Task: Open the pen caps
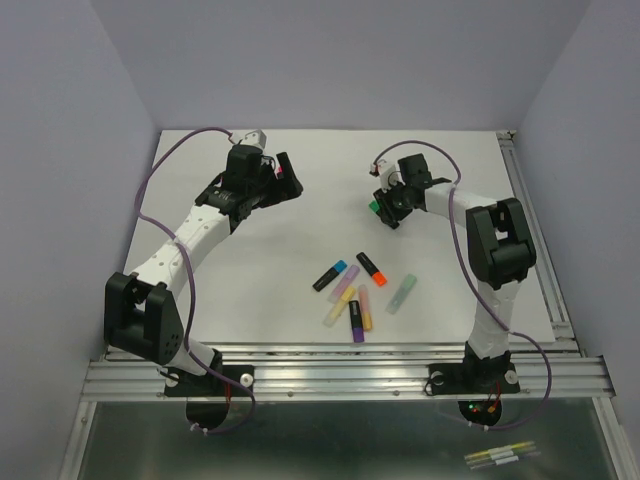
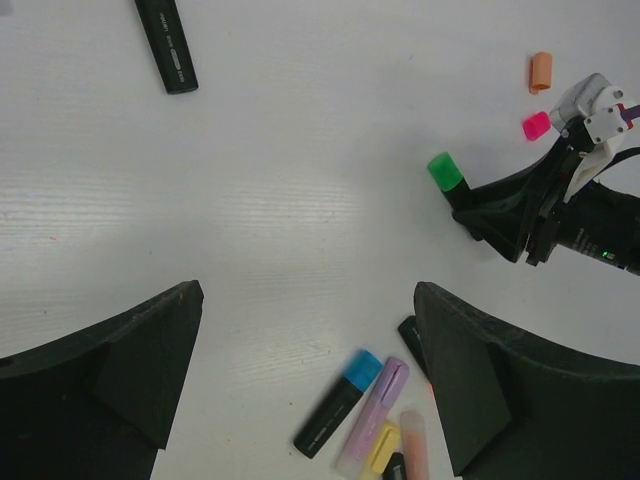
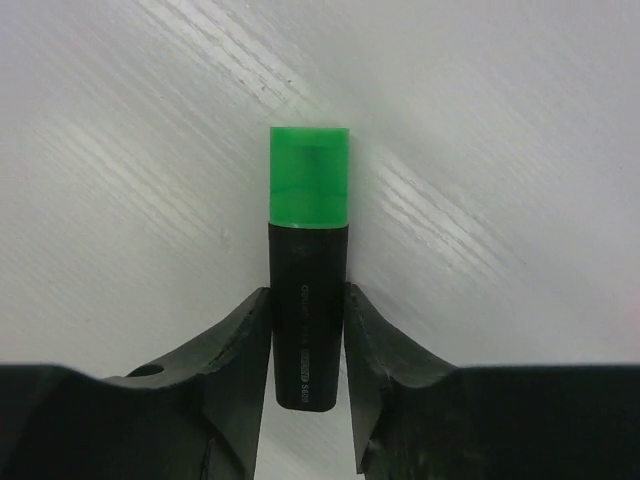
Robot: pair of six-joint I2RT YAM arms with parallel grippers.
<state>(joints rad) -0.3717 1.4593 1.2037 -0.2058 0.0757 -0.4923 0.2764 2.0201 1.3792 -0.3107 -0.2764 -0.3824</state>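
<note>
One green-capped pen sits clamped by its barrel in the right gripper. Left gripper stands wide apart.

One pen sits in the right claw, other pens on table.

I get bright, even light from overhead across the flat white desk, and the shadows under the arms are faint and soft. On the left wrist feed a broad pale sheen sits mid-desk, and the left pincer shows its black fingers as flat masses without detail. On the right wrist feed diagonal glare streaks cross the surface. There the blocky green plastic cap looks oversaturated (edges slightly soft), and the lettering on the black highlighter barrel is blurred.
</note>
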